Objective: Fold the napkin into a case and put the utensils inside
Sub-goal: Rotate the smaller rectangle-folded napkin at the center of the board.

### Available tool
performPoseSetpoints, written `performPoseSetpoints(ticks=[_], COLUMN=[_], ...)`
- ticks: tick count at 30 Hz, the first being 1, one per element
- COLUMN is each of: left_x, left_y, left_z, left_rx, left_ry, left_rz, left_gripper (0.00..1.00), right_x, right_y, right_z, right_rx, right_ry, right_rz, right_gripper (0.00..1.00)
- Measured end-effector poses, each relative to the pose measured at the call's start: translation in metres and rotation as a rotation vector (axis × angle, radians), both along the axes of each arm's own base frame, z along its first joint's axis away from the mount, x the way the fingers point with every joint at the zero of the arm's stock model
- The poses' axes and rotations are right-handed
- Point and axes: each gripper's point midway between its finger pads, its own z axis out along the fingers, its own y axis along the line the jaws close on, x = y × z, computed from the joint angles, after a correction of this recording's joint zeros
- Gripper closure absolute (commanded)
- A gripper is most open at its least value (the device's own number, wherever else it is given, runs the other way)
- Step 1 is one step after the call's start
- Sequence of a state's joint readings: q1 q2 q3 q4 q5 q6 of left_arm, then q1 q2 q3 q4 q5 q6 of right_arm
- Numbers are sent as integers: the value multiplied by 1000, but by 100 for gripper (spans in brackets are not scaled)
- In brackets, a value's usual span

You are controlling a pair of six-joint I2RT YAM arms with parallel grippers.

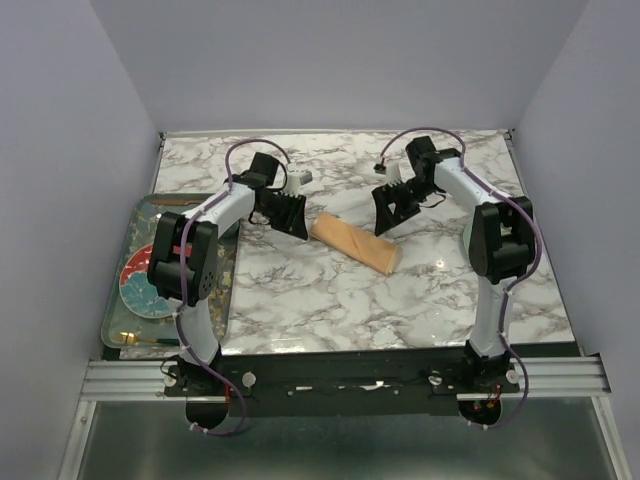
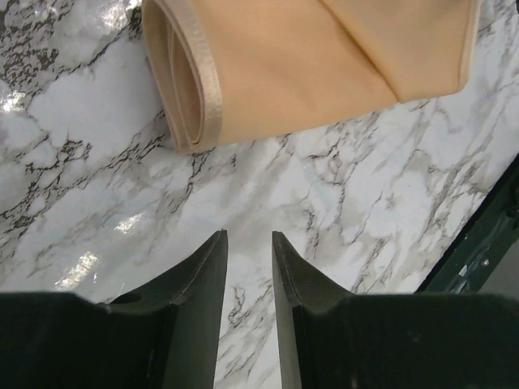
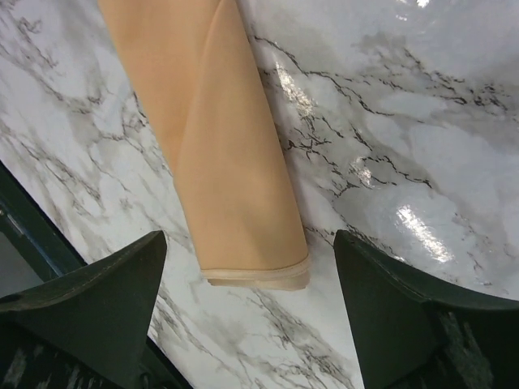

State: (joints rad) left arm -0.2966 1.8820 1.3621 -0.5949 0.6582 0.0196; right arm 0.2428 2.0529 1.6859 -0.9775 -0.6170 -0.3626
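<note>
The peach-orange napkin is folded into a narrow case point(image 1: 355, 243) and lies slantwise in the middle of the marble table. My left gripper point(image 1: 293, 222) is just off its left end, jaws a little apart and empty. In the left wrist view point(image 2: 247, 235) the layered open end of the case point(image 2: 308, 65) lies ahead of the fingertips, not touching. My right gripper point(image 1: 388, 215) is wide open above the case's right part. In the right wrist view point(image 3: 250, 239) the hemmed end of the case point(image 3: 219, 162) lies between the jaws. A gold utensil point(image 1: 145, 343) lies at the tray's front edge.
A grey patterned tray point(image 1: 112, 310) sits at the table's left edge with a red and teal plate point(image 1: 150, 282) on it, under the left arm. White walls enclose the table on three sides.
</note>
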Motion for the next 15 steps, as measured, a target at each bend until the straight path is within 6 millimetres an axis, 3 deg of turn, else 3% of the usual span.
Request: performPoseSetpoints(ticks=[11, 15], left_x=[8, 19], left_y=[0, -14], left_z=[-50, -52], left_rx=[117, 126], left_ry=[64, 50], left_rz=[-8, -28], left_gripper=[65, 65], right_x=[-32, -51], right_y=[-8, -5], right_z=[-41, -46], right_rx=[-32, -4], right_ry=[134, 192], right_rz=[20, 22], right_gripper=[7, 7])
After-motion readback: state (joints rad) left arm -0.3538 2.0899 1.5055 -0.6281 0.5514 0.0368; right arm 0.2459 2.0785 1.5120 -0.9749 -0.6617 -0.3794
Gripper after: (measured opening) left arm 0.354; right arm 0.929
